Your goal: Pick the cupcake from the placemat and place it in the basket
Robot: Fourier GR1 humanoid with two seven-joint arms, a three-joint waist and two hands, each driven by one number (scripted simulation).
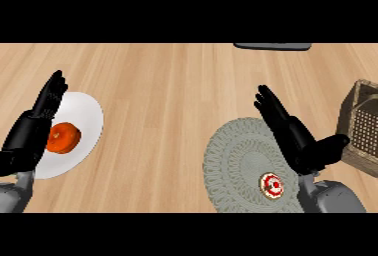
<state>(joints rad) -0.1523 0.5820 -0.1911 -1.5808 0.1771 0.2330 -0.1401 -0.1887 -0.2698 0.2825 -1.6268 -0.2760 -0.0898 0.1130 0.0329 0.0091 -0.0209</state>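
head view: my right hand (pixel 295 137) hovers open, fingers straight, over the round grey woven placemat (pixel 236 165), above the red-and-white frosted cupcake (pixel 272 185). brown wicker basket (pixel 365 125) sits just right.

Two glossy black robot hands, left robot hand (pixel 33 125), right robot hand (pixel 299 137), slim tapered fingers, smooth rounded grey forearms behind
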